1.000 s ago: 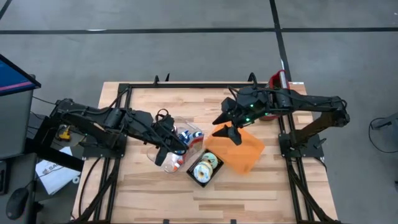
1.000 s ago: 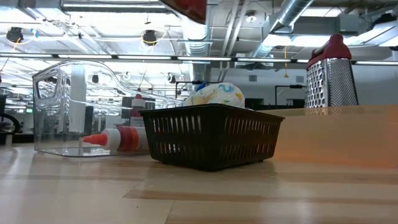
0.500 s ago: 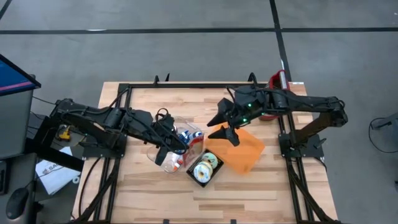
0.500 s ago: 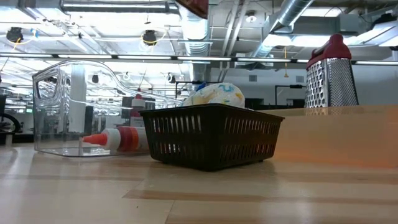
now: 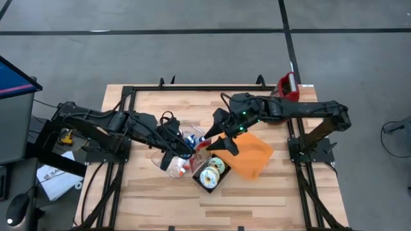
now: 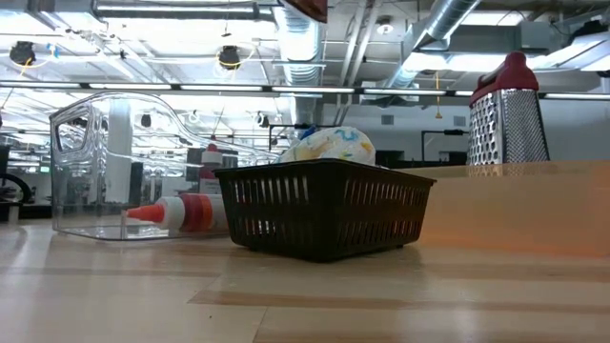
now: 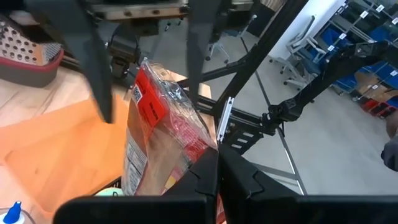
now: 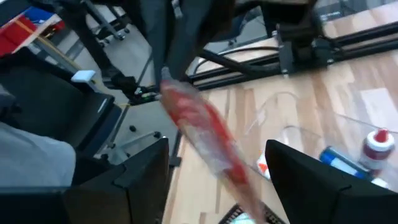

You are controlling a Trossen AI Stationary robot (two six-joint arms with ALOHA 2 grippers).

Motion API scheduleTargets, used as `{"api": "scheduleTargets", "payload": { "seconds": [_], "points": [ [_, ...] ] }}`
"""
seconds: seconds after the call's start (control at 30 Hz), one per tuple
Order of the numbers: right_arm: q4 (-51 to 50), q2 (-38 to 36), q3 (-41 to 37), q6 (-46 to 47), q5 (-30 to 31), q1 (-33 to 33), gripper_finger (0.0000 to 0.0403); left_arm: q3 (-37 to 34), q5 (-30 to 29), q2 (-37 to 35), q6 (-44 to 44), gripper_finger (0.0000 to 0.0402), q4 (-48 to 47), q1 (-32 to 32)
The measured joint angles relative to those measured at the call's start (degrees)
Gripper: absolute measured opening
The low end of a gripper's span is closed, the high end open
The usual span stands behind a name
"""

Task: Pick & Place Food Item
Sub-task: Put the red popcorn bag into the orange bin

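A: Where do we stand on the pick and place?

B: Midway, I'd say. The left pincer [image 5: 191,153] is clamped on a clear food packet [image 7: 163,134] with a red label, holding it up above the tabletop [image 5: 148,199], just over the clear bin [image 5: 182,153] and the black basket [image 5: 212,173].

A: And the other arm?

B: The right pincer [image 5: 215,141] hangs with its fingers wide apart right beside the packet, one on either side of it, not gripping. Looks like a handover to me. The placing is not yet done.

A: Give me the count.

B: One packet in the air. One black basket with round pastries in it, one clear bin standing upright, several small bottles [image 6: 181,213] inside it, one orange cloth [image 5: 252,154] on the right, one grater [image 6: 506,110] at the far right.
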Motion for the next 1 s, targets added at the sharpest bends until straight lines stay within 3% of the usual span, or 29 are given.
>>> {"api": "scheduleTargets", "payload": {
  "seconds": [0.1, 0.17, 0.33, 0.37, 0.6, 0.8, 1.0],
  "points": [
    [0.8, 0.8, 0.2, 0.0, -0.4, 0.1, 0.0239, 0.0, -0.1, 0.0, 0.1, 0.0, 0.0, 0.0],
    [0.6, 0.9, 0.0, 0.4, -1.1, 0.1, 0.0203, 0.0, -0.1, 0.0, 0.1, 0.0, 0.0, 0.0],
    [1.5, 0.8, 0.0, 0.3, -1.9, 0.0, 0.0038, 0.0, -0.6, 0.0, 1.2, 0.0, 0.0, 0.0],
    [1.5, 0.7, 0.0, 0.1, -1.9, 0.1, 0.0021, 0.0, -0.6, 0.0, 1.2, 0.0, 0.0, 0.0],
    [1.8, -0.5, 0.0, 1.5, -0.5, -0.3, 0.0003, 0.0, 2.8, -1.6, 0.3, 0.0012, -1.0, -0.3],
    [-1.7, -2.9, 0.1, 2.0, 1.7, -3.1, 0.0001, 0.0, 6.0, -7.7, -2.2, 0.0079, -1.9, -3.4],
    [-26.4, -3.7, 0.0, 1.2, 10.6, -5.1, 0.0001, 0.0, -6.6, -13.5, -2.1, 0.0144, -6.8, -7.4]
  ]
}}
